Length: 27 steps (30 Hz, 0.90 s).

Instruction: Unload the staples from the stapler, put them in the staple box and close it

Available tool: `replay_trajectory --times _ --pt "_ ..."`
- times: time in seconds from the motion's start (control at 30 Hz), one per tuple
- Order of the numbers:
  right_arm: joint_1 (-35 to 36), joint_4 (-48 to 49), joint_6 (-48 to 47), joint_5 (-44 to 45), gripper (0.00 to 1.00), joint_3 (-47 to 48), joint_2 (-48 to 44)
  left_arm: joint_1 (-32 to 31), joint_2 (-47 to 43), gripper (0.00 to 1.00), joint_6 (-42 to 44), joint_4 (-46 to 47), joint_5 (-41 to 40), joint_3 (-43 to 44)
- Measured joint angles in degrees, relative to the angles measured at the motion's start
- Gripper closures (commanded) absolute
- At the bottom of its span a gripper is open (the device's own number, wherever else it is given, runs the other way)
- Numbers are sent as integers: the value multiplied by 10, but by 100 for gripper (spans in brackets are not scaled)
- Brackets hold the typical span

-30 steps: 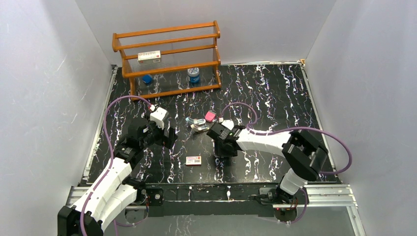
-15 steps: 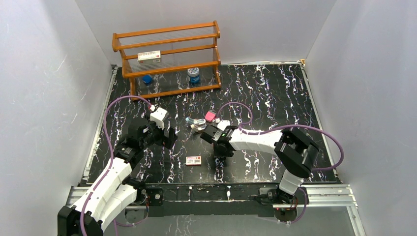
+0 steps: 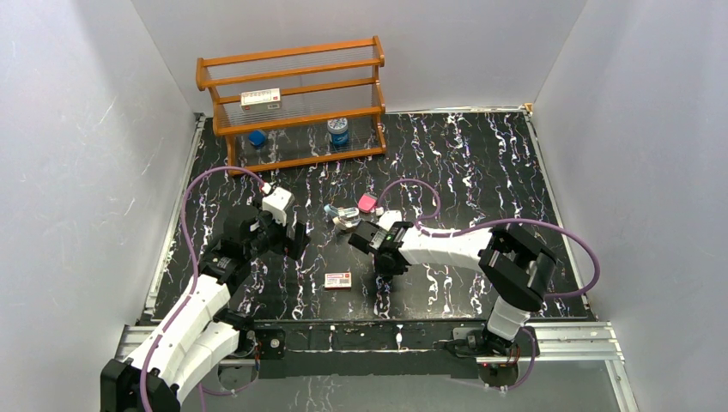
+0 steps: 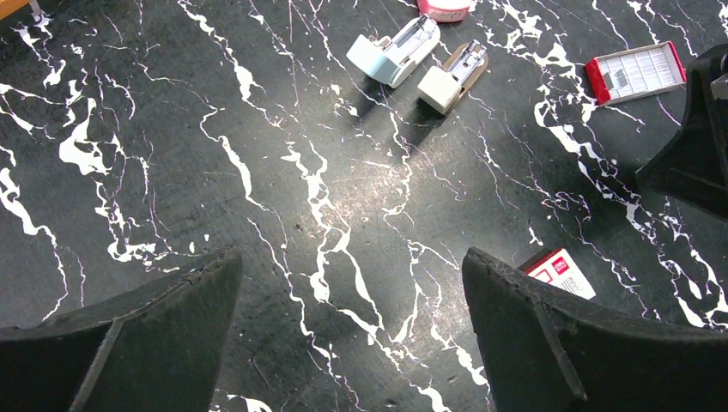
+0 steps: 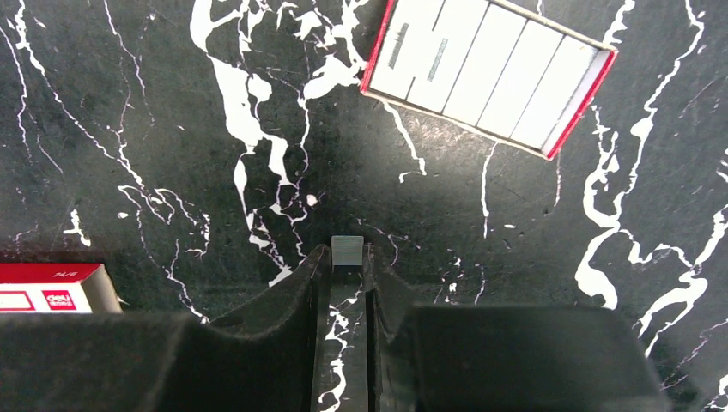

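The light-blue stapler (image 3: pixel 347 216) lies on the black marbled table, left of a pink block (image 3: pixel 367 202). In the left wrist view the stapler (image 4: pixel 393 51) lies open with its silvery channel up, and a cream piece with a metal rail (image 4: pixel 451 79) lies beside it. My right gripper (image 5: pixel 347 259) is shut on a small grey strip of staples (image 5: pixel 348 248), low over the table, near an open red-edged staple tray (image 5: pixel 489 73). My left gripper (image 4: pixel 350 262) is open and empty, well short of the stapler. In the top view the right gripper (image 3: pixel 388 264) points down, just near-right of the stapler.
A flat white box with a red label (image 3: pixel 338 280) lies near the front; it also shows in the right wrist view (image 5: pixel 47 290). A wooden shelf rack (image 3: pixel 292 103) at the back left holds a box, a blue cap and a small jar. White walls enclose the table.
My right gripper has closed in place. The left arm has not moved.
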Motion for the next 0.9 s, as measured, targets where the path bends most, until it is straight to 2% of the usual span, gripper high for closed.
replay_trajectory --times 0.27,0.6,0.9 --pt "-19 -9 -21 19 74 0 -21 0 5 4 0 0 0 6" --pt "-140 35 -71 1 73 -15 -98 0 8 4 0 0 2 6" --pt "-175 66 -98 -39 72 -31 -85 0 8 4 0 0 2 7"
